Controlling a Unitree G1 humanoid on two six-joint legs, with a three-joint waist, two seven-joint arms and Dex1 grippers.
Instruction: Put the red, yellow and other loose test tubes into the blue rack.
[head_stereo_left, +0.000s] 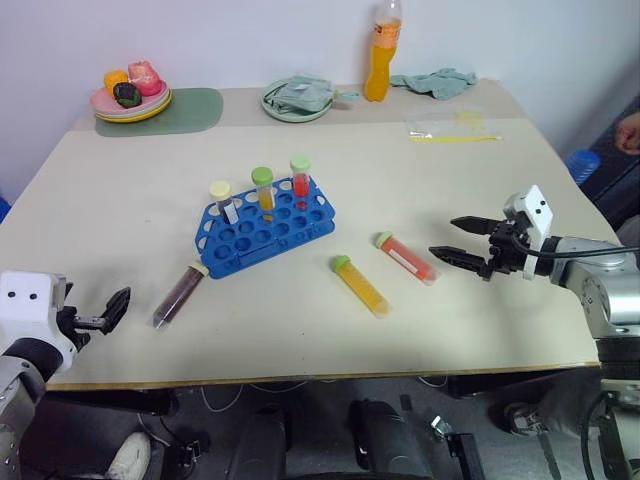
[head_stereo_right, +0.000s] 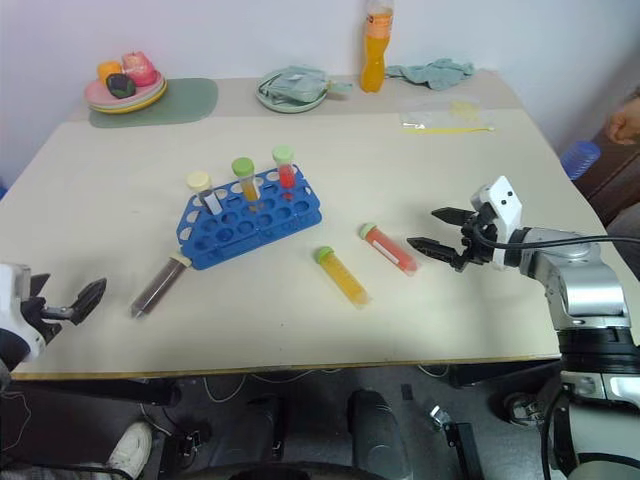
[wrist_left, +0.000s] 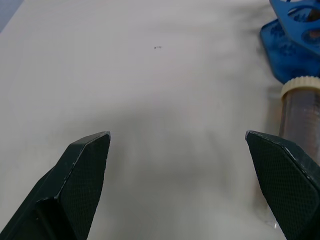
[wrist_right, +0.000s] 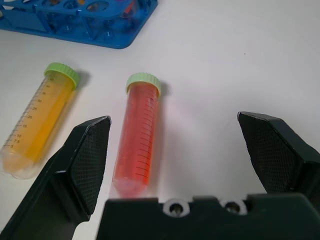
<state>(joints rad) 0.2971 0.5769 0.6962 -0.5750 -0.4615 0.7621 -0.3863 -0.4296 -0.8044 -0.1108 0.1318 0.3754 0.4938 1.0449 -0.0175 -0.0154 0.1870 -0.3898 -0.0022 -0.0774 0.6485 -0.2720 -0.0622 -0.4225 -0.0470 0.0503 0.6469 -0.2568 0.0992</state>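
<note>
The blue rack (head_stereo_left: 265, 225) stands mid-table with three capped tubes upright in its back row. Three loose test tubes lie flat on the table: a dark purple one with a cream cap (head_stereo_left: 180, 293) left of the rack, a yellow one (head_stereo_left: 361, 286) and a red one (head_stereo_left: 407, 257), both green-capped, to its right. My right gripper (head_stereo_left: 444, 237) hovers open just right of the red tube (wrist_right: 137, 135), which lies nearer its left finger. Low at the table's front left corner, my left gripper (head_stereo_left: 118, 308) is open and empty, with the purple tube (wrist_left: 300, 115) beside its right finger.
Along the back stand an orange drink bottle (head_stereo_left: 382, 50), a green plate (head_stereo_left: 272, 108) holding a cloth, stacked plates (head_stereo_left: 132, 108) with toy food on a green mat, another cloth (head_stereo_left: 435, 80) and a clear bag (head_stereo_left: 455, 128). A person's hand (head_stereo_left: 628, 132) shows at the far right.
</note>
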